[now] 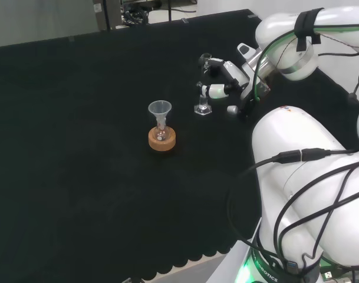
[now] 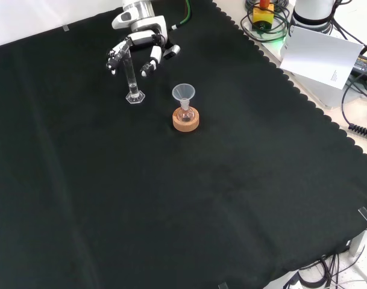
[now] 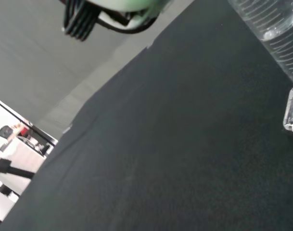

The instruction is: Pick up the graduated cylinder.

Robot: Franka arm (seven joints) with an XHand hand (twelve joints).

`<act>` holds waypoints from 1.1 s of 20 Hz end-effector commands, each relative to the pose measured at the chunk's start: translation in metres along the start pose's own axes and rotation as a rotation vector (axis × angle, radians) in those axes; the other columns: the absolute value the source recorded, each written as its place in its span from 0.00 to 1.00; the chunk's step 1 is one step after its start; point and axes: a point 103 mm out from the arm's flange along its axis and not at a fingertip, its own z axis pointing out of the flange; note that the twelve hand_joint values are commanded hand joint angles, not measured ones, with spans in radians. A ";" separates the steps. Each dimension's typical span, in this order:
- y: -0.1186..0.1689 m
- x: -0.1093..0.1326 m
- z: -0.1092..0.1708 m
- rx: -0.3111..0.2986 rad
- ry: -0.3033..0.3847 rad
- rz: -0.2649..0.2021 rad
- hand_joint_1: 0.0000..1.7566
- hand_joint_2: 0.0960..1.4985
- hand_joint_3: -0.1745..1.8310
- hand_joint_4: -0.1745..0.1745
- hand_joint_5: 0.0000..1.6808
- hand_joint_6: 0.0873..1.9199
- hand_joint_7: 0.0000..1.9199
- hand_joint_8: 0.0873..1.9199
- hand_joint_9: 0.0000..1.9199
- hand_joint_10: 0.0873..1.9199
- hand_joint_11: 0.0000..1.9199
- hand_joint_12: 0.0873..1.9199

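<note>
The graduated cylinder stands closest to the wrist camera, a clear ribbed tube running down to its foot on the black cloth. In the front view the graduated cylinder stands upright on its hexagonal base, just to the left of and slightly beyond the cork ring stand, near it but not touching. That stand carries 1 small flask with a clear funnel set in its neck. The hand sits over the cylinder's upper part, its fingers curved and spread to either side of the tube; whether they touch the glass cannot be told. In the head view the hand lies to the right of the stand, with the cylinder at its fingertips.
</note>
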 end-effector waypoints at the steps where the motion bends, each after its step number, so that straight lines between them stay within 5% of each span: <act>1: 0.005 -0.010 0.001 -0.055 0.063 0.011 0.58 0.41 0.39 0.46 0.40 0.04 0.21 0.29 0.32 0.25 0.17 0.66; 11: 0.004 -0.018 0.001 -0.048 0.135 0.017 0.60 0.42 0.39 0.49 0.40 0.23 0.28 0.29 0.41 0.21 0.29 0.60; 22: 0.006 -0.011 0.015 -0.023 0.117 -0.006 0.61 0.42 0.39 0.52 0.40 0.27 0.30 0.29 0.45 0.19 0.34 0.57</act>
